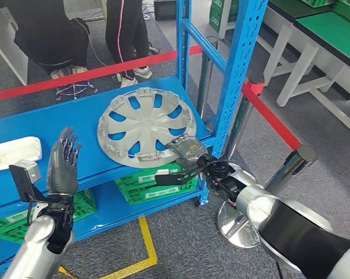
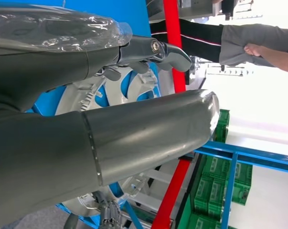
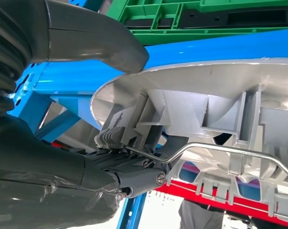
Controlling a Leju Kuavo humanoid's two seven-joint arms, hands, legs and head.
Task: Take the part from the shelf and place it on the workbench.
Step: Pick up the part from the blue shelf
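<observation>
The part is a silver wheel cover [image 1: 147, 125] lying inner side up on the blue shelf [image 1: 41, 125]. My right hand [image 1: 188, 152] is at its front right rim. In the right wrist view the thumb [image 3: 99, 45] lies on one face of the wheel cover [image 3: 207, 95] and the darker fingers [image 3: 135, 176] press the ribbed inner side, so the rim is pinched. My left hand [image 1: 63, 163] is raised left of the cover with fingers apart and upright, holding nothing. In the left wrist view the wheel cover [image 2: 72, 102] shows beyond my left hand [image 2: 135, 133].
A white bag [image 1: 13, 152] lies on the shelf's left end. Green crates [image 1: 151, 183] sit on the lower level. A blue upright [image 1: 236, 75] stands right of the cover. Stanchions [image 1: 304, 154] carry a red belt [image 1: 269, 116]. People [image 1: 125, 29] stand behind. A green-topped workbench [image 1: 335, 29] is far right.
</observation>
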